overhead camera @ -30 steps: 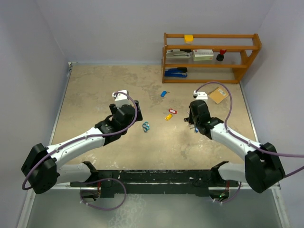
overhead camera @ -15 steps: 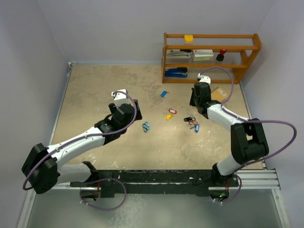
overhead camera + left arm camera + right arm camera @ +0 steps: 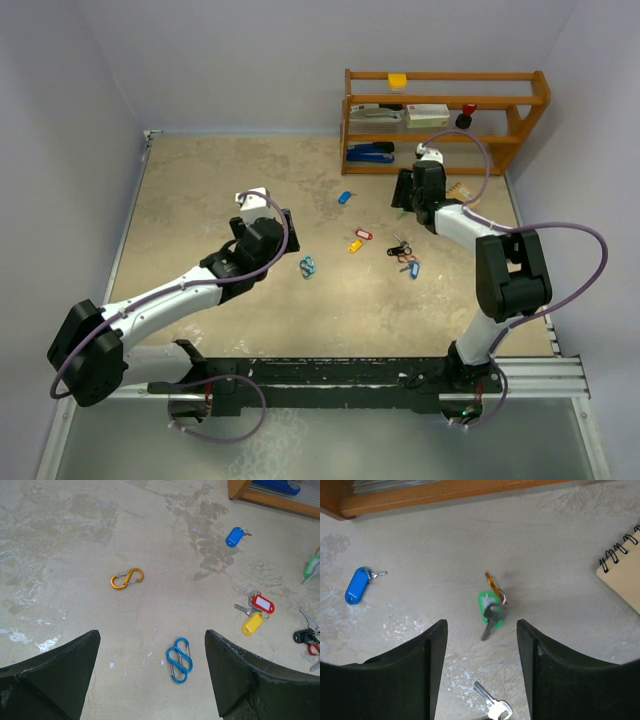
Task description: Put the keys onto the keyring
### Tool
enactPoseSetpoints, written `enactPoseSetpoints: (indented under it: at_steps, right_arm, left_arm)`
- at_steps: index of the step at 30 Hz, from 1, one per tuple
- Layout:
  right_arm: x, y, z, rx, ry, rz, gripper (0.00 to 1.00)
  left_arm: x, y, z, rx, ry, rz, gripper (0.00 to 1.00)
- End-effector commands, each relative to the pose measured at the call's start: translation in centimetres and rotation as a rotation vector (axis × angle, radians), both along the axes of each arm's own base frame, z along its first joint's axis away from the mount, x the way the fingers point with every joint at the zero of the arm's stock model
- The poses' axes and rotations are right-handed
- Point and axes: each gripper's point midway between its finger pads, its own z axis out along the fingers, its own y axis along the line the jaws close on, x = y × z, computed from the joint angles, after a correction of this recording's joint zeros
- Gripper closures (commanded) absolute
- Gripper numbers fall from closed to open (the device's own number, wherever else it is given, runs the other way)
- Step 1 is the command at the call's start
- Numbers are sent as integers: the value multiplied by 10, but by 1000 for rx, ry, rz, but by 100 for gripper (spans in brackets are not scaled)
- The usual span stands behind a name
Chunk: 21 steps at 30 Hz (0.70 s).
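Green-tagged key (image 3: 490, 612) with orange clip (image 3: 492, 586) loose between newly parted right jaws beside shelf (image 3: 445, 492); left jaws wide as before

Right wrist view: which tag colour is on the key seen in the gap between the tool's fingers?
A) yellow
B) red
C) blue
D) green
D: the green-tagged key shows in the gap between the two fingers, with an orange clip at its top end. The blue-tagged key lies well off to the left.
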Motion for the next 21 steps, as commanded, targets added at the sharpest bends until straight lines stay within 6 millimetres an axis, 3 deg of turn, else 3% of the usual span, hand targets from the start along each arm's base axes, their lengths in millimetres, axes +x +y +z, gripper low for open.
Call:
enactPoseSetpoints:
  at_steps: [1,5,15,21]
  right_arm:
    - [11,6,36,27,-101,19,38]
    - [-3,20,38,39,-96,102,38]
    - [-48,93,15,38,5,262,37]
    - [-59,109,6,40,30,293,36]
  left_arm:
    - [5,-3,7,-47,-27,7,18]
    - [5,-4,6,-51,-27,4,18]
    - [3,-3,4,-57,-25,4,18]
    - [2,-2,3,-59,-25,6,18]
